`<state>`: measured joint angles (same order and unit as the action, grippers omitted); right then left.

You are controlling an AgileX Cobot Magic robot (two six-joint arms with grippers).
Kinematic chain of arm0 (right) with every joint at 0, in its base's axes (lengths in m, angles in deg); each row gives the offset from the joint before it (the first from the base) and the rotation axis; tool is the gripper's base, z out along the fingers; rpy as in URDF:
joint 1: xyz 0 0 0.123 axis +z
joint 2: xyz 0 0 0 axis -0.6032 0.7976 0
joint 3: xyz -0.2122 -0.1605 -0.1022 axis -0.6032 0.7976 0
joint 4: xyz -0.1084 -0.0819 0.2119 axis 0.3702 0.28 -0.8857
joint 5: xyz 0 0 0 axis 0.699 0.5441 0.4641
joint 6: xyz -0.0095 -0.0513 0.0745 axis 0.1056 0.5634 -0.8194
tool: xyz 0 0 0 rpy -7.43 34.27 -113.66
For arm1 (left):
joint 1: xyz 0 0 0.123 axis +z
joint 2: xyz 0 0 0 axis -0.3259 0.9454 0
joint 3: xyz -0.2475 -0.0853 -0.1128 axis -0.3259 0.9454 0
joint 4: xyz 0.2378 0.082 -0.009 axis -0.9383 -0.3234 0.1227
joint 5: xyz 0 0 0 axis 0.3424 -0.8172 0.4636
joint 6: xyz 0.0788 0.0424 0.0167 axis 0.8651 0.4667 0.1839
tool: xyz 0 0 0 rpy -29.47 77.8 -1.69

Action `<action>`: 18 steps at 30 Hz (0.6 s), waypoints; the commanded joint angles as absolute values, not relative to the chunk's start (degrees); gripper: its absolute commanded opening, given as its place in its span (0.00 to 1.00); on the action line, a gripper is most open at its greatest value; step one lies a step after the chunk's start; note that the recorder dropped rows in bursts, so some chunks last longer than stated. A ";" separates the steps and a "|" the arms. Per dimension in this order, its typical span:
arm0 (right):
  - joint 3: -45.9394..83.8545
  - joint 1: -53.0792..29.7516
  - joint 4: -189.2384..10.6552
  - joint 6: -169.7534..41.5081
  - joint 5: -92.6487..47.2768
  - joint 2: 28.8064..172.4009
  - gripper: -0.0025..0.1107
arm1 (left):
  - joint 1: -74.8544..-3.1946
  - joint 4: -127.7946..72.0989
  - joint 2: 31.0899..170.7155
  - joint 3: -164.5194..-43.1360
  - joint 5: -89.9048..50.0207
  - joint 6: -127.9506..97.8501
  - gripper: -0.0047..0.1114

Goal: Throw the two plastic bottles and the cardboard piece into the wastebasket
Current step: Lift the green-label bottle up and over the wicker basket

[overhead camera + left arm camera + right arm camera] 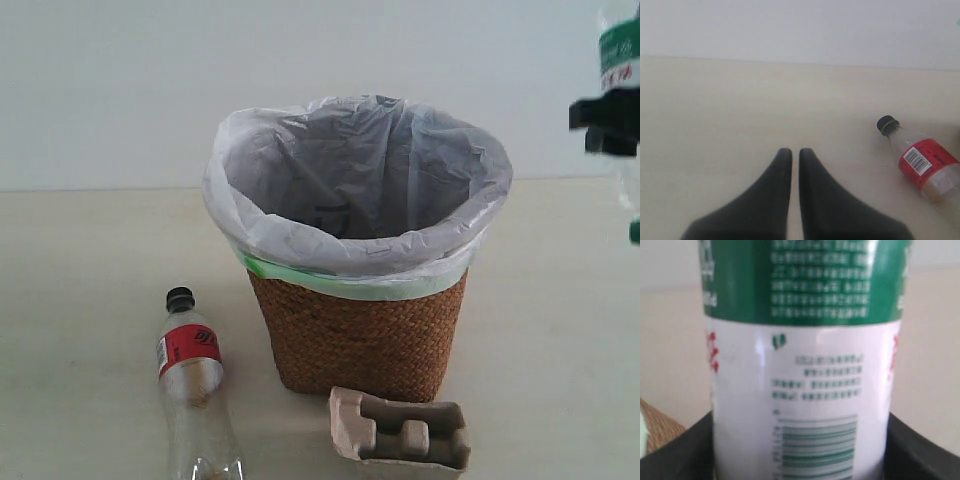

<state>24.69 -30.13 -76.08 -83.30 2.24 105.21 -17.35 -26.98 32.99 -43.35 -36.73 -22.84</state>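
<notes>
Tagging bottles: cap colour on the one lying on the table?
Black. The cap shows best in the left wrist view.

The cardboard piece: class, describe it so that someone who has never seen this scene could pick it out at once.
Find the brown woven wastebasket lined with a white bag. Just in front of its base, nearer the exterior camera, lies the cardboard piece. Unlike the clear red-labelled bottle lying further left in that view, it is low, beige-grey and opaque, with raised moulded compartments.

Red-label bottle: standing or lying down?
Lying on its side: the red-label bottle rests lengthwise on the table, cap on, left of the wastebasket.
</notes>
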 commanded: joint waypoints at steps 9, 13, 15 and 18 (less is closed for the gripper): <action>23.18 -32.20 -67.75 -85.35 -3.25 96.75 0.02 | -17.67 -27.07 32.56 -43.14 -36.27 -22.57 0.08; 23.18 -33.95 -66.32 -88.66 0.73 98.94 0.02 | -17.67 -27.07 32.56 -43.14 -36.27 -22.57 0.08; 23.18 -31.68 -69.41 -85.79 -1.72 99.21 0.02 | -17.67 -27.07 32.56 -43.14 -36.27 -22.57 0.08; 22.94 -23.95 -78.77 -80.79 -9.70 99.21 0.02 | -17.67 -27.07 32.56 -43.14 -36.27 -22.57 0.08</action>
<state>23.42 -29.70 -71.07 -84.89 -2.37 99.39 -17.35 -26.98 32.99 -43.35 -36.73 -22.84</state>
